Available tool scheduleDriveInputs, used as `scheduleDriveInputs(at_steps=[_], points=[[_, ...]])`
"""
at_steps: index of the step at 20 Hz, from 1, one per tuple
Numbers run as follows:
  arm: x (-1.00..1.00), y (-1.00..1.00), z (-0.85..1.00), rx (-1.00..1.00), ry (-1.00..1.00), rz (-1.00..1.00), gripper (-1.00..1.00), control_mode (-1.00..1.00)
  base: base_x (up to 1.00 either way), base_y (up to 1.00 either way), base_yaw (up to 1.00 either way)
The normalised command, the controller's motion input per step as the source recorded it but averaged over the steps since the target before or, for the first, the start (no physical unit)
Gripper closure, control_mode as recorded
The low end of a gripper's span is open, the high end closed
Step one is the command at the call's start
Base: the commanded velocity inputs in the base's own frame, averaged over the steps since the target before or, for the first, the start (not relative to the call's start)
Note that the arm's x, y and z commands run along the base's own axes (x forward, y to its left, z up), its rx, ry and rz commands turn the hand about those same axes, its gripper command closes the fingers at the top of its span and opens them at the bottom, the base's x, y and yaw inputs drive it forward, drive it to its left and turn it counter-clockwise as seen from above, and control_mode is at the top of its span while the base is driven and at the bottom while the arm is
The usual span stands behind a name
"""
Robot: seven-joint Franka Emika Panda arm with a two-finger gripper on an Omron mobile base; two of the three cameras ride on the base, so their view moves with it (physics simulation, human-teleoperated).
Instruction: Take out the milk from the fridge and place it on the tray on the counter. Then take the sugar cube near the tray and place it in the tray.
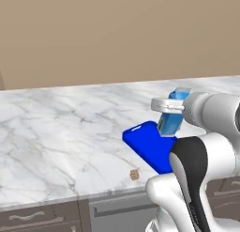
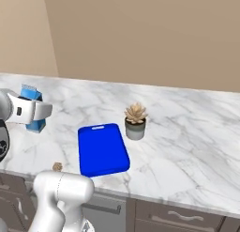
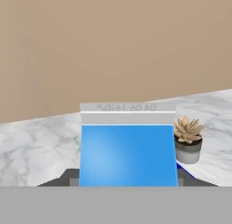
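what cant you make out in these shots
- Near corner of the tray: left base view, behind the arm.
- Bottom of the milk: hand view, hidden behind the grey gripper body.
- Print on its white top: blurred.
- Sugar cube: right base view, too small for detail.

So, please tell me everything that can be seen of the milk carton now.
The milk is a small blue carton with a pale white-grey folded top that carries faint printing. It looks like smooth card. It stands roughly upright in the gripper, whose fingers close on its two sides. In the base views it appears above the counter, beside the tray's edge, not in the tray. Whether its base touches the counter cannot be told.
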Motion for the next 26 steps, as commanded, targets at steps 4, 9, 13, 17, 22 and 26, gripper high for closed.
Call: scheduleDriveInputs(at_steps=[4,9,13,17,22,26], points=[[0.0,0.0,0.0,0.0,0.0,0.0,1.0,1.0,0.09,-0.02,0.24],[0.0,0.0,0.0,0.0,0.0,0.0,1.0,1.0,-0.05,0.0,0.06],[0.0,0.0,0.0,0.0,0.0,0.0,1.0,1.0,-0.36,0.0,-0.09],[0.0,0.0,0.0,0.0,0.0,0.0,1.0,1.0,-0.01,0.0,-0.14],[0.0,0.0,0.0,0.0,0.0,0.0,1.0,1.0,0.13,0.0,-0.16],[0.49,-0.06,-0.02,0.0,0.01,-0.03,1.0,-1.0,0.0,0.0,0.0]])
